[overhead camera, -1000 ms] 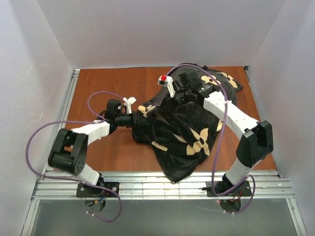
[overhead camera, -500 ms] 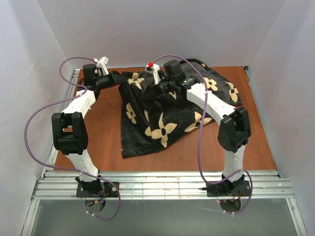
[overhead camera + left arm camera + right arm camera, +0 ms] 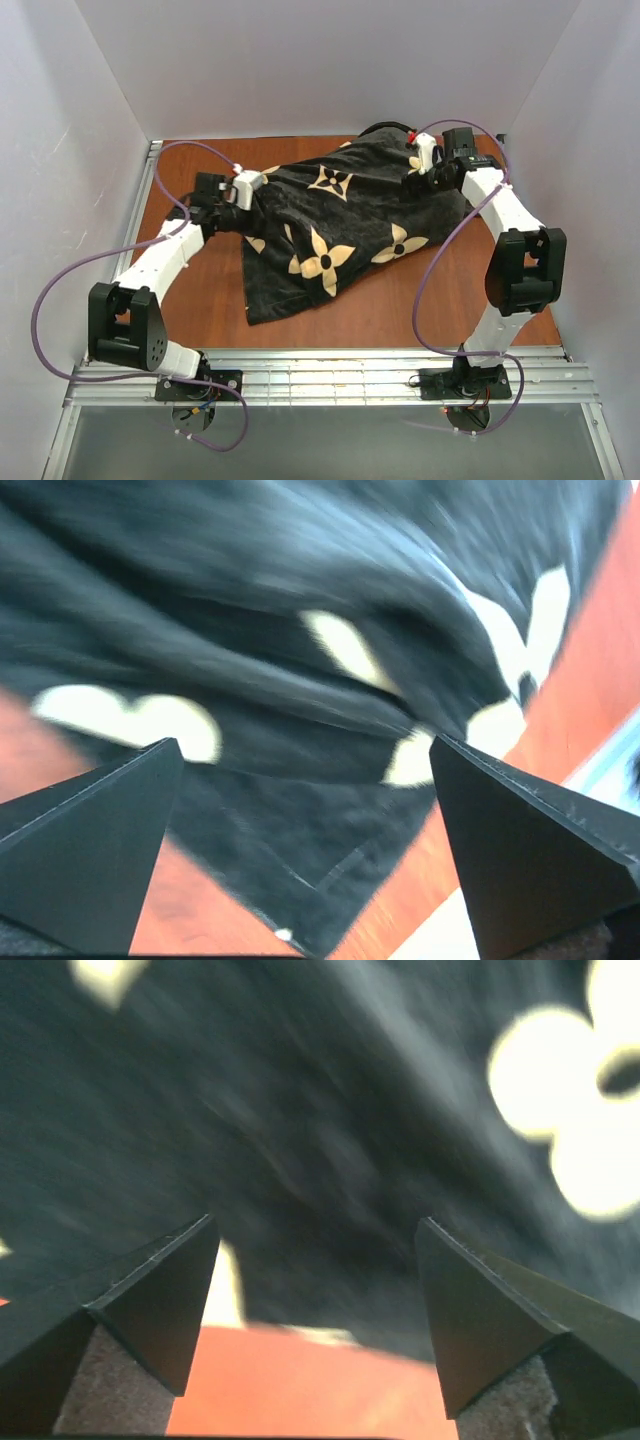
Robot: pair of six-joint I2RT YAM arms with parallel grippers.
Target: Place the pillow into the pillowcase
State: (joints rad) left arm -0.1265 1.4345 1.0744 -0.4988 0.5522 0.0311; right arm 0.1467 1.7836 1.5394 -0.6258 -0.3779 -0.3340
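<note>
Overhead, the left arm (image 3: 160,265) reached from its base at the near-left corner, elbow folded low and outward and forearm angled up across the desk (image 3: 200,295). The left tool (image 3: 256,186) was at the left edge of the pillowcase (image 3: 330,220). The right arm (image 3: 515,270) stood taller, its elbow raised near the right wall (image 3: 590,150). Its forearm leaned back and inward, so the right tool (image 3: 419,170) sat at the cloth's far-right end.

Both tools were parted and clamped nothing. In each wrist view the two dark fingers (image 3: 100,830) (image 3: 150,1300) stood wide, with blurred black fabric beyond the gap rather than pinched in it.

The pillowcase lay spread diagonally on the desk, from the far-right corner down to a point close to the near edge, left of centre. The pillow was out of sight, and I could not tell whether it lay inside the cloth. Bare wood lay open along the left side and across the near-right part of the desk. White walls closed in the left, far and right sides, and a metal rail (image 3: 330,375) ran along the near edge.

Counted: two arms, two tools, one pillowcase, two purple cables (image 3: 50,300), and three tan prints showing whole on the upper face.
</note>
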